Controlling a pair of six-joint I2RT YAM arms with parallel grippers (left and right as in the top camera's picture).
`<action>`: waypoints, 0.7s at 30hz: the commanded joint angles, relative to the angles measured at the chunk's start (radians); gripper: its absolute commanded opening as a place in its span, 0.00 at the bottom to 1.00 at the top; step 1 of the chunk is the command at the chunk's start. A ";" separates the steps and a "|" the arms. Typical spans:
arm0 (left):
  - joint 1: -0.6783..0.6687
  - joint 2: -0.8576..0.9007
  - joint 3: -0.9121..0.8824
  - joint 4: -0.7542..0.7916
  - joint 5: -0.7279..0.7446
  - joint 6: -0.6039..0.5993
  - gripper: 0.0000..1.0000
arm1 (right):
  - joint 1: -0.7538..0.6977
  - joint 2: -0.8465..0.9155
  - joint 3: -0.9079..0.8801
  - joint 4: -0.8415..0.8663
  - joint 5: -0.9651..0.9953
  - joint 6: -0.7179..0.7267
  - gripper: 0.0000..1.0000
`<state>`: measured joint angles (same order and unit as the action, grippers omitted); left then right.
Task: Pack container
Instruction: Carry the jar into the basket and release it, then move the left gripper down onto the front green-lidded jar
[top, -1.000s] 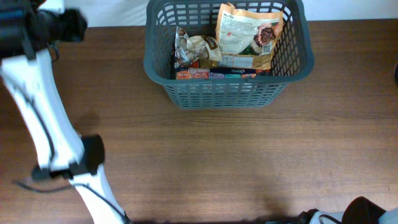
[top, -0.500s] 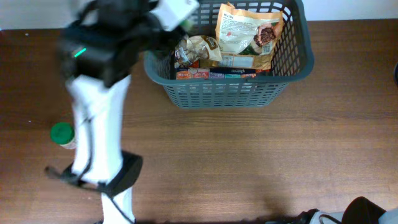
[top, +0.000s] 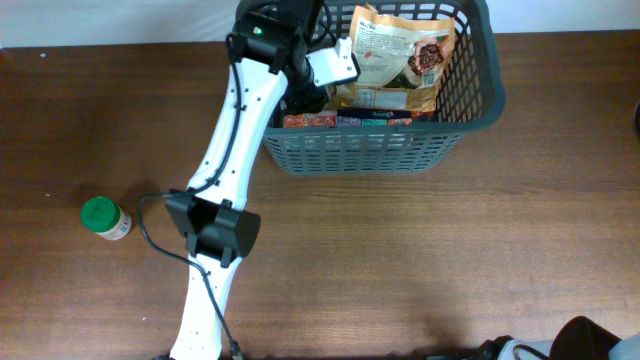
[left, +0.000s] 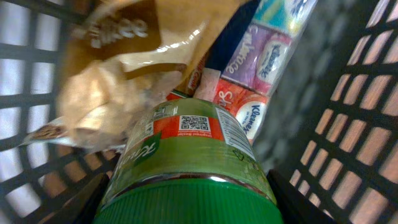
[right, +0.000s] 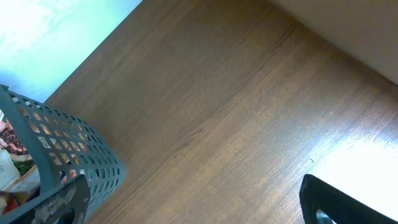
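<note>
My left pincer (left: 186, 208) pinches a green-lidded jar (left: 186, 149). Its label shows a QR code and blurred lettering, perhaps "Ri". Beyond it lie a crinkled brown bag (left: 118, 93) and Kleenex packs (left: 252, 112), all inside the grey container (left: 354, 118), which stands at the far side of the table (right: 236, 112). My right pincer (right: 193, 205) is spread wide above the wood.

The basket (top: 370, 150) is moulded in matt dark grey plastic. The counter (top: 450, 260) is finished in brown wood grain with a soft sheen. The jar (left: 186, 143) is wrapped in a glossy printed label and capped with a smooth green plastic lid (left: 186, 202). The pouch (top: 395, 50) and tissue packs (left: 261, 56) are wrapped in shiny, crinkled film.
</note>
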<state>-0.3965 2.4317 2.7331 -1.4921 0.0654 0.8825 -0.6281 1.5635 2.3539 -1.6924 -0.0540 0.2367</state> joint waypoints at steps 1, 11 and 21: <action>0.000 0.033 -0.001 0.008 -0.009 0.051 0.01 | -0.007 0.001 0.000 -0.006 -0.010 0.008 0.99; 0.009 -0.003 -0.002 0.019 -0.022 -0.193 0.99 | -0.007 0.001 0.000 -0.006 -0.010 0.008 0.99; 0.220 -0.362 0.020 0.000 -0.118 -0.566 0.99 | -0.007 0.001 0.000 -0.006 -0.010 0.008 0.99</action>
<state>-0.2943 2.2528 2.7281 -1.4761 -0.0128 0.5289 -0.6281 1.5635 2.3539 -1.6924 -0.0540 0.2363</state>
